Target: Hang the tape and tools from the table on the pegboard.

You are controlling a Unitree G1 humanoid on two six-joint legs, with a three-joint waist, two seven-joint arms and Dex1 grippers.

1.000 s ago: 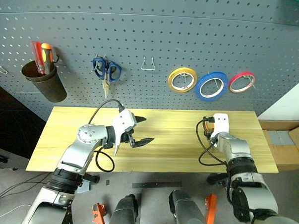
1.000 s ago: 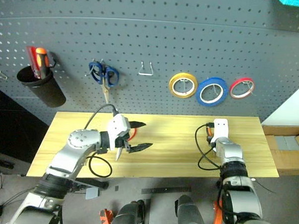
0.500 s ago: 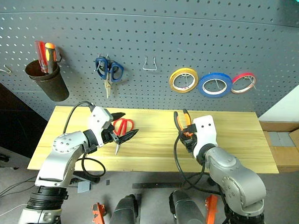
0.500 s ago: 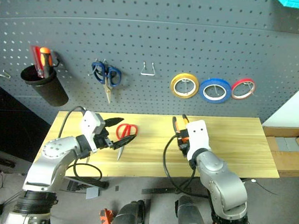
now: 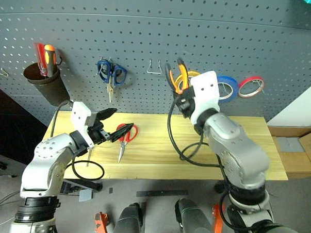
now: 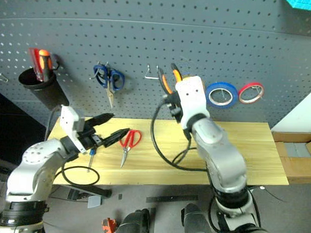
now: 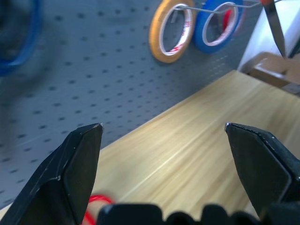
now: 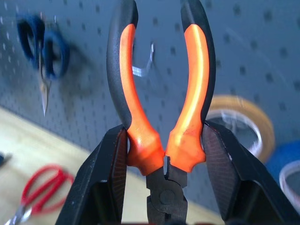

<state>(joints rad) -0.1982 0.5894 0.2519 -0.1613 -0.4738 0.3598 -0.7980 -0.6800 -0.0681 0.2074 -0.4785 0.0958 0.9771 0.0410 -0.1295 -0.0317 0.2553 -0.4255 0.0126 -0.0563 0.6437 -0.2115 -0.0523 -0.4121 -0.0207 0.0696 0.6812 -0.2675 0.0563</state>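
My right gripper is shut on the orange-and-black pliers at their joint. It holds them handles-up in front of the pegboard, between an empty wire hook and the tape rolls. The blue tape hangs on the pegboard. Red-handled scissors lie on the table. My left gripper hovers open and empty just left of them. A blue-handled screwdriver lies under the left wrist.
Blue-handled scissors hang left of the empty hook. A black cup with red and orange screwdrivers hangs at the far left. The yellow roll and red roll flank the blue tape. Cardboard boxes sit right of the table.
My right gripper has lifted the pliers from the table's right side and carried them up and left to the pegboard. My open left gripper has drawn back left, off the red scissors.
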